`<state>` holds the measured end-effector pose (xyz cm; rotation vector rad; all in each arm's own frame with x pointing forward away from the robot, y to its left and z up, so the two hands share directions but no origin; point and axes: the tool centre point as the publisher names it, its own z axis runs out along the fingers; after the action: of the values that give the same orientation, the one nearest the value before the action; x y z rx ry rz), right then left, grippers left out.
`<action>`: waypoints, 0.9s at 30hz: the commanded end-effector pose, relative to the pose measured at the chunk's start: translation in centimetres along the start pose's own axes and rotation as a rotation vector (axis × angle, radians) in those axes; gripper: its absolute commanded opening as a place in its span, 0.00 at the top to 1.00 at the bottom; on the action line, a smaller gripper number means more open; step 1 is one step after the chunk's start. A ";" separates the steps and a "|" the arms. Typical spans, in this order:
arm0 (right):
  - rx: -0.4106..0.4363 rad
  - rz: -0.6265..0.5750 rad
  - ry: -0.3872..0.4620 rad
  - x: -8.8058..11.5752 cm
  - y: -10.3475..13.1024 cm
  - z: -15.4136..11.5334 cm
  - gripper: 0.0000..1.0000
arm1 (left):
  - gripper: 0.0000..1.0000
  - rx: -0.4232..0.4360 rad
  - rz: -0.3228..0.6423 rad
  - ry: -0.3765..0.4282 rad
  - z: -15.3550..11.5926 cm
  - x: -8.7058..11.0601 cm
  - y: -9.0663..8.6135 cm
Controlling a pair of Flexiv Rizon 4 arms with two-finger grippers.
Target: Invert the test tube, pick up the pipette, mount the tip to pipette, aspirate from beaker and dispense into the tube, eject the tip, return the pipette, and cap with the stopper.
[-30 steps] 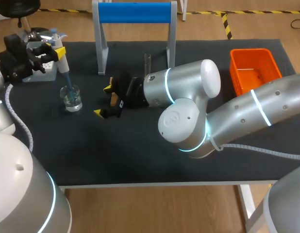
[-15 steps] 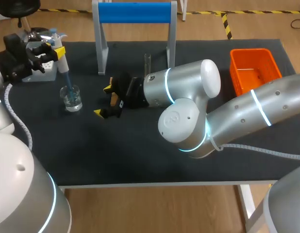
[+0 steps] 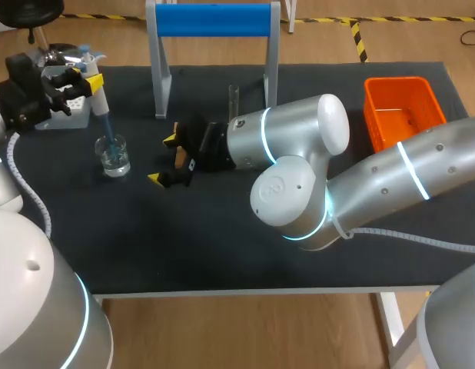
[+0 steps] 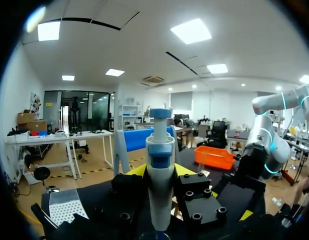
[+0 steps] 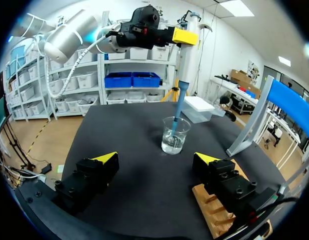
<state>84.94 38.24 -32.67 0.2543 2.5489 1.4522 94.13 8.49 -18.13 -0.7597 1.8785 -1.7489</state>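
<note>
My left gripper [image 3: 91, 81] is shut on the white and blue pipette [image 3: 97, 94], which it holds upright at the table's far left. The pipette's blue tip [image 3: 108, 132] dips into the liquid in the glass beaker [image 3: 113, 154]. In the left wrist view the pipette [image 4: 159, 172] stands between the yellow fingertips [image 4: 136, 170]. My right gripper [image 3: 162, 159] lies low over the mat to the right of the beaker, open and with nothing in it. Ahead of its spread fingers [image 5: 107, 158] I see the beaker [image 5: 174, 135], the tip [image 5: 178, 107] and the left gripper [image 5: 164, 34]. A clear test tube [image 3: 234, 101] stands upright behind the right arm.
A white tip box [image 3: 68, 112] sits behind the beaker at the far left. A blue-topped stand [image 3: 214, 20] rises at the back middle, and an orange bin [image 3: 403, 108] is at the back right. A wooden rack with pegs lies under the right gripper's finger.
</note>
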 end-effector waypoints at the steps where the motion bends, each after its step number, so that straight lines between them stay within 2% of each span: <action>1: -0.009 -0.013 0.034 -0.4 0.5 -1.9 0.00 | 1.00 0.002 0.001 0.000 0.0 0.0 0.0; 6: -0.038 -0.030 0.088 -1.0 2.0 -4.1 0.00 | 1.00 0.002 0.001 0.000 0.0 0.0 0.0; 12: -0.032 -0.100 0.171 -1.7 4.5 -6.5 0.00 | 1.00 0.002 0.001 0.000 0.0 0.0 0.0; 15: -0.049 -0.127 0.235 -2.2 5.7 -7.7 0.00 | 1.00 0.002 0.001 0.000 0.0 0.0 0.0; 20: -0.119 -0.147 0.407 -3.0 7.5 -9.1 0.00 | 1.00 0.002 0.001 0.000 0.0 0.0 0.0; 27: -0.191 -0.142 0.515 -4.8 9.6 -10.9 0.00 | 1.00 0.002 0.001 0.000 0.0 0.0 0.0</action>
<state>87.03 36.63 -20.28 -0.0594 2.4967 1.7165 94.13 8.49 -18.13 -0.7596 1.8785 -1.7489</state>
